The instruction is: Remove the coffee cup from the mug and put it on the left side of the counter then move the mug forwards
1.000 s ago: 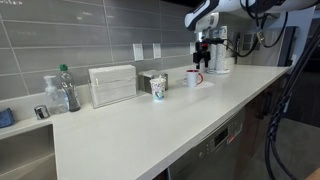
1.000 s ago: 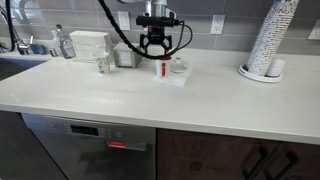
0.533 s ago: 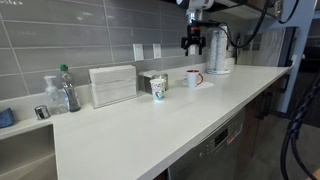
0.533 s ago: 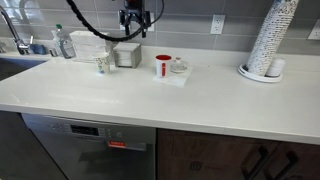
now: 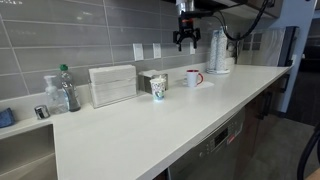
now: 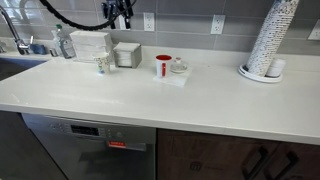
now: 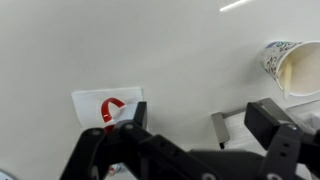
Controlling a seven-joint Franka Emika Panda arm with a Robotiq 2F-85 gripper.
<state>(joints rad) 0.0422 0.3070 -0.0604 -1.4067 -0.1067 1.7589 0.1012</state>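
The coffee cup [image 5: 158, 89], white paper with a bluish-green print, stands on the counter [image 5: 150, 125] by itself, in front of a small metal box. It also shows in the other exterior view [image 6: 102, 65] and, open end up, at the right edge of the wrist view [image 7: 290, 65]. The white mug with red rim [image 5: 193, 78] [image 6: 163, 66] stands apart from it on a white square mat; in the wrist view its red handle [image 7: 110, 108] peeks past a finger. My gripper [image 5: 186, 40] [image 6: 118, 12] [image 7: 200, 125] is open and empty, high above the counter.
A small metal box [image 6: 126, 55] and a white napkin box [image 5: 112, 85] stand against the tiled wall. Bottles [image 5: 65, 90] stand near the sink. A tall stack of white cups [image 6: 268, 40] stands at the far end. A small dish [image 6: 178, 67] sits beside the mug.
My gripper has risen from just above the mug and drifted along the wall towards the metal box, open and empty throughout. Cup and mug have not moved.
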